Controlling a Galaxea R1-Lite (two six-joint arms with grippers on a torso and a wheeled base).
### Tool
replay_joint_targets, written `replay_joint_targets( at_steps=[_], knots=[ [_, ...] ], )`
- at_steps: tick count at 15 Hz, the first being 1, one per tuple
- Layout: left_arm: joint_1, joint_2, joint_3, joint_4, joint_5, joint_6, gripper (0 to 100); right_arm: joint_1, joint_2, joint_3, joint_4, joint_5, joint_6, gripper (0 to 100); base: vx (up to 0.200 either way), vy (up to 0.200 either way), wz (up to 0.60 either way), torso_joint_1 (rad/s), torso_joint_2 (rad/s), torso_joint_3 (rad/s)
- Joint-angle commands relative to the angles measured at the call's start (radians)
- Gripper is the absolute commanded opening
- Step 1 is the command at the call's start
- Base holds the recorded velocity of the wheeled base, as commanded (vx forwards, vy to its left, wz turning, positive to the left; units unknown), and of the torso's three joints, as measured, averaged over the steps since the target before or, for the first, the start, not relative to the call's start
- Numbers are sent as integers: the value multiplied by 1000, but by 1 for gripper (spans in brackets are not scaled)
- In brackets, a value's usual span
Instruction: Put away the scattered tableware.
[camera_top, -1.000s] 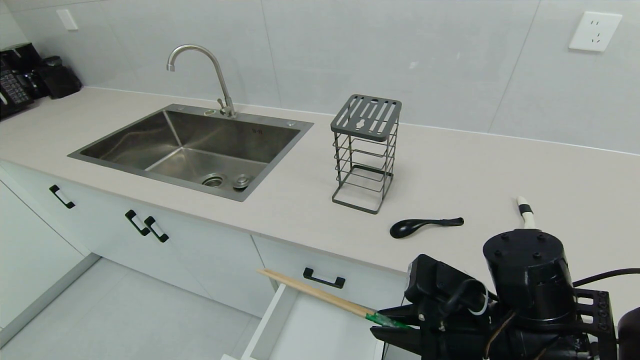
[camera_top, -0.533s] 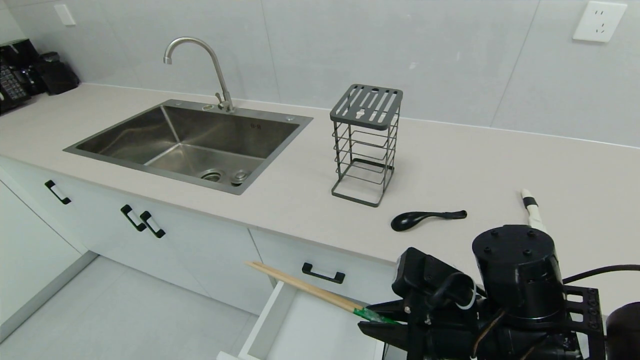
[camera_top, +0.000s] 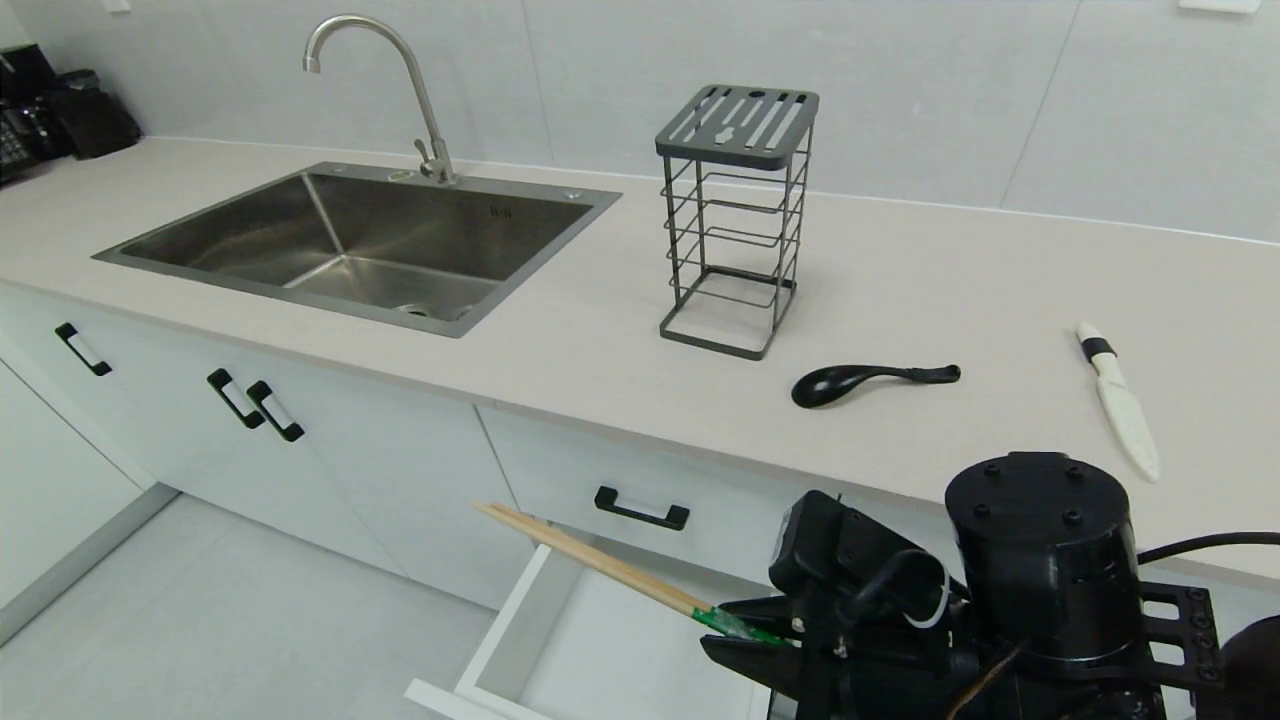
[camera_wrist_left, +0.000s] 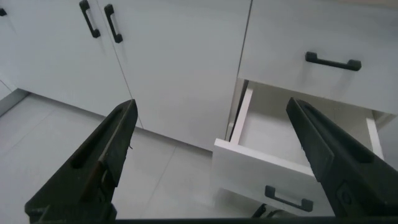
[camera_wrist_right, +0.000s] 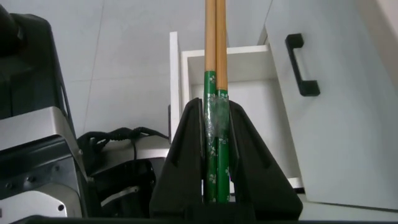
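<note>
Chopsticks (camera_top: 590, 558) hovered over open drawer (camera_top: 510, 630)
Right gripper (camera_top: 745, 640) clamped them (left gripper (camera_wrist_left: 211, 109) gaped empty); lowering and letting go seemed next.

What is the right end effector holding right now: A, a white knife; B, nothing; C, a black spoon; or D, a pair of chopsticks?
D: the right end effector is shut on the chopsticks, while the spoon and the knife lie on the counter.
</note>
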Motion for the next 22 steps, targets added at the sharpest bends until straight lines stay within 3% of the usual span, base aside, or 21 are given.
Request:
replay_joint_targets(
  at_steps=[1, 16, 22],
  knots=[
    [0, 1, 0, 0, 1, 0, 100, 15, -14, 2, 0, -15, 2, 0, 0, 0, 0, -251, 496, 232],
    [0, 1, 0, 0, 1, 0, 100, 52, -32, 2, 3, -52, 48, 0, 0, 0, 0, -252, 416, 179],
    [0, 1, 0, 0, 1, 0, 100, 52, -30, -61, 103, -12, 41, 0, 0, 0, 0, -53, 215, 69]
  ],
)
